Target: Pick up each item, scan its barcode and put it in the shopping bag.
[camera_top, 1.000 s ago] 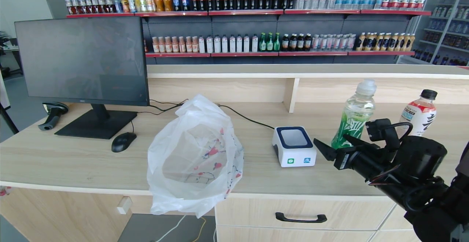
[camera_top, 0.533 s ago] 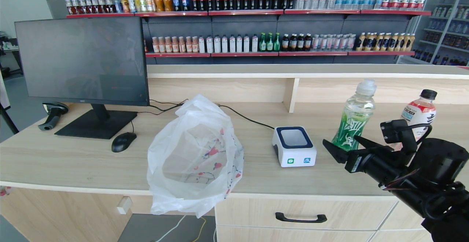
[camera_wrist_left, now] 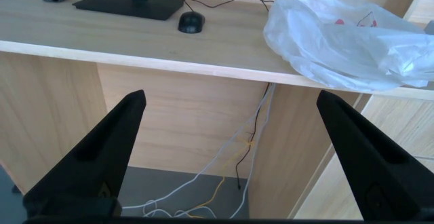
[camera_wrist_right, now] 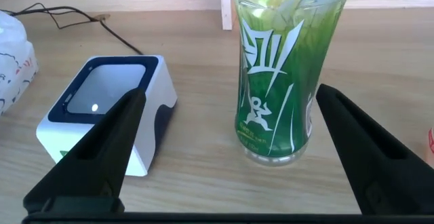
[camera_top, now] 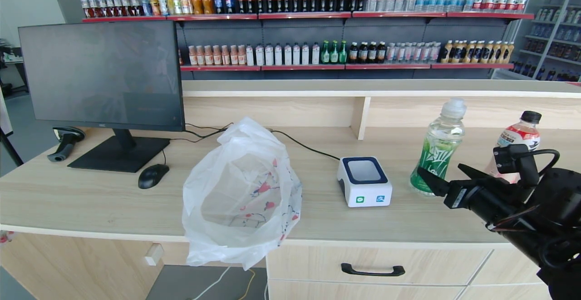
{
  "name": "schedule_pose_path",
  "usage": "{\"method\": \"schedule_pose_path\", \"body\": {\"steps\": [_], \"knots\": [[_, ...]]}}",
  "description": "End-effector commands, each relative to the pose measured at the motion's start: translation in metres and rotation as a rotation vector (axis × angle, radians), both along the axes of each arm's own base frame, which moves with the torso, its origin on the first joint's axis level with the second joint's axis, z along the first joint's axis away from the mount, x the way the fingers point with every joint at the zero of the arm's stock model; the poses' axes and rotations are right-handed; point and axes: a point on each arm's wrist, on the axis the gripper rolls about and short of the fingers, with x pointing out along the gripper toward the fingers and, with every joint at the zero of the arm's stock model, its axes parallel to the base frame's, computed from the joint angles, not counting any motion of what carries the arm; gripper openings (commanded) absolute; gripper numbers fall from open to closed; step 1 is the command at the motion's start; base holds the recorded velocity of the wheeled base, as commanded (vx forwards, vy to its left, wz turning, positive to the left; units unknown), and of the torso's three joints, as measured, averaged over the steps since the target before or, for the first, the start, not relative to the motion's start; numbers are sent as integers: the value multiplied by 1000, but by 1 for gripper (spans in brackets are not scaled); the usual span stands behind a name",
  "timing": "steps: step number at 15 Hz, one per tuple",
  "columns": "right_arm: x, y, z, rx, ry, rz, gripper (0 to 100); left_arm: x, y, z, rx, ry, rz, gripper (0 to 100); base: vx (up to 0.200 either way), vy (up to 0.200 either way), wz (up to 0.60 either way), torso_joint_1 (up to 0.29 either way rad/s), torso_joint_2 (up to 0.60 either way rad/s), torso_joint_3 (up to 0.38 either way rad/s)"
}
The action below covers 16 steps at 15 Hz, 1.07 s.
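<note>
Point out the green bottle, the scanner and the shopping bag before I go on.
green bottle (camera_wrist_right: 285,75): right wrist view, on the green label at mid-body.
scanner (camera_top: 363,173): head view, on the glass window on top.
shopping bag (camera_top: 242,193): head view, on the translucent plastic at its middle.

Bag left of scanner, 2 bottles right of it, monitor behind bag

White bottle base hidden; green bottle cap cropped.
</note>
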Motion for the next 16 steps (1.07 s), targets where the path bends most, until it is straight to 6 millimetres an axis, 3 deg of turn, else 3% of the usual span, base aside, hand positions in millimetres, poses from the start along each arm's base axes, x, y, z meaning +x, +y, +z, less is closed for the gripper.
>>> {"method": "schedule_pose_path", "body": {"steps": [1,8,16], "knots": [[7,1,-2,0,-2,0,100,0,0,0,0,-1,2,100,0,0,0,0,0,0],[22,3,-7,-1,-5,2,100,0,0,0,0,-1,0,100,0,0,0,0,0,0],[21,7,-5,-2,-10,17,100,0,0,0,0,-1,0,100,0,0,0,0,0,0]]}}
